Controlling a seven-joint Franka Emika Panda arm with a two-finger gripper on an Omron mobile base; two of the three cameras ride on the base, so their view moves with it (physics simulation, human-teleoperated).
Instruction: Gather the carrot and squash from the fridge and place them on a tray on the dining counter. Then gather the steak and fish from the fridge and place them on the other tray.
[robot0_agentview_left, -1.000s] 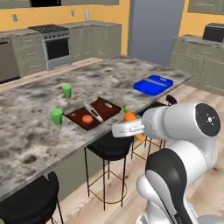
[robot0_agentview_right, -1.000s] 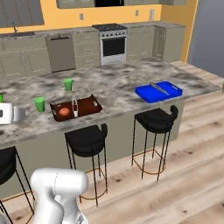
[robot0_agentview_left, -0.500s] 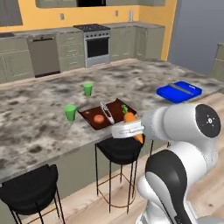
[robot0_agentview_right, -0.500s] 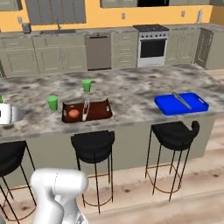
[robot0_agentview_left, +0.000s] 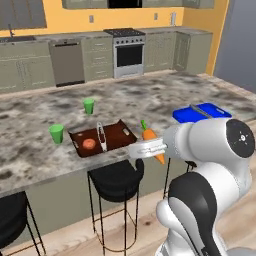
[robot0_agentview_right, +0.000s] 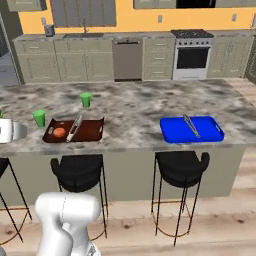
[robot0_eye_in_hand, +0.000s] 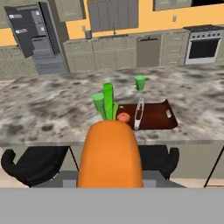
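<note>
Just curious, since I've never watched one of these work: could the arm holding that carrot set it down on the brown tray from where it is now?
Probably yes. The carrot hangs in the fingers at the counter's near edge, beside the brown tray, with nothing between them.

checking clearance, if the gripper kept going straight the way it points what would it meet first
Probably the brown tray on the counter: the gripper, shut on the carrot, points over the counter edge toward it. Depth is unclear.

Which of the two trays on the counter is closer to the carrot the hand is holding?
The brown tray, with the tongs and a round orange item on it. The carrot is just beside its right end; the blue tray lies farther right.
</note>
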